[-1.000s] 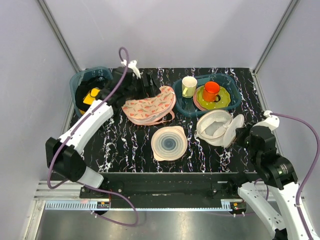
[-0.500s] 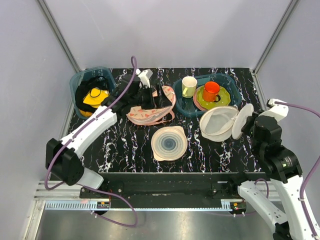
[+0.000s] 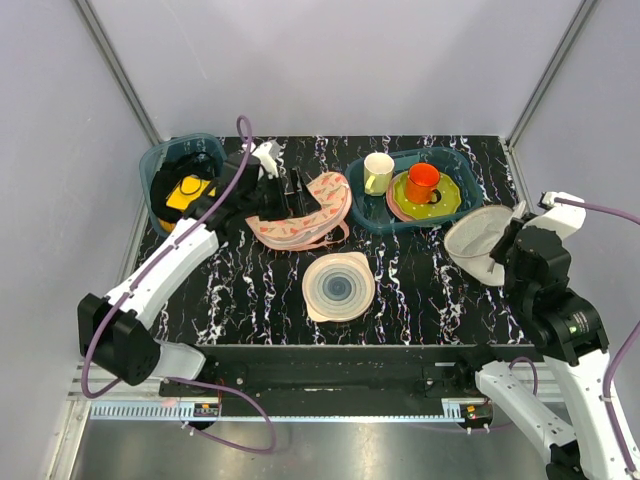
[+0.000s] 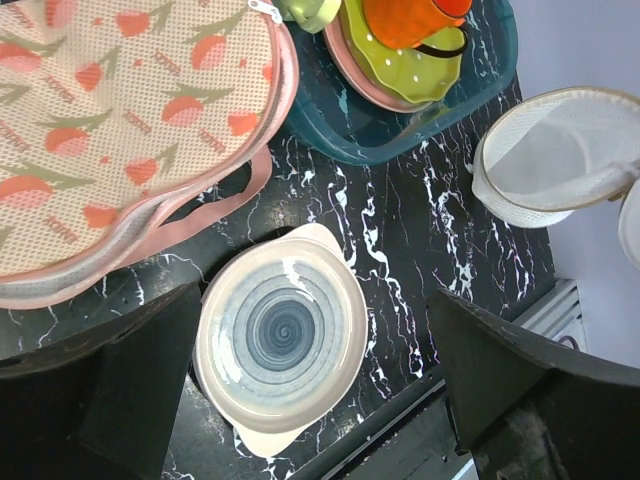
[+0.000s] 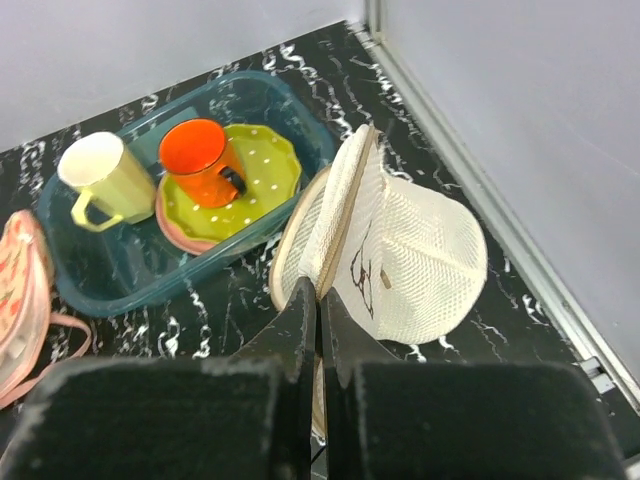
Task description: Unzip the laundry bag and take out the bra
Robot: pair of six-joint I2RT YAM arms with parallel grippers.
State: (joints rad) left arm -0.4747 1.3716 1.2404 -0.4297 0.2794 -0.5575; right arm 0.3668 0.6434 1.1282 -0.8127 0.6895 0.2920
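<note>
The laundry bag (image 3: 478,240), a white domed mesh pouch with a black line drawing (image 5: 362,268), hangs tilted on edge near the table's right side. My right gripper (image 3: 508,243) is shut on its rim seam (image 5: 335,235), fingers (image 5: 300,315) pressed together. The bag also shows in the left wrist view (image 4: 560,155). The bra (image 3: 186,191), yellow with a black strap, lies in the blue bin (image 3: 155,165) at the back left. My left gripper (image 3: 296,188) hovers open over the pink bag, nothing between its fingers (image 4: 120,390).
A pink carrot-patterned zippered bag lies mid-table. A pale ringed dish (image 3: 338,287) sits nearer the front. A teal tray (image 3: 462,205) at the back right holds a cream mug (image 3: 378,172), an orange mug (image 3: 422,183) and a green plate. The right wall is close to the laundry bag.
My right gripper has lifted the laundry bag and carried it right, tipping it onto its edge. My left arm has shifted slightly over the pink bag.
</note>
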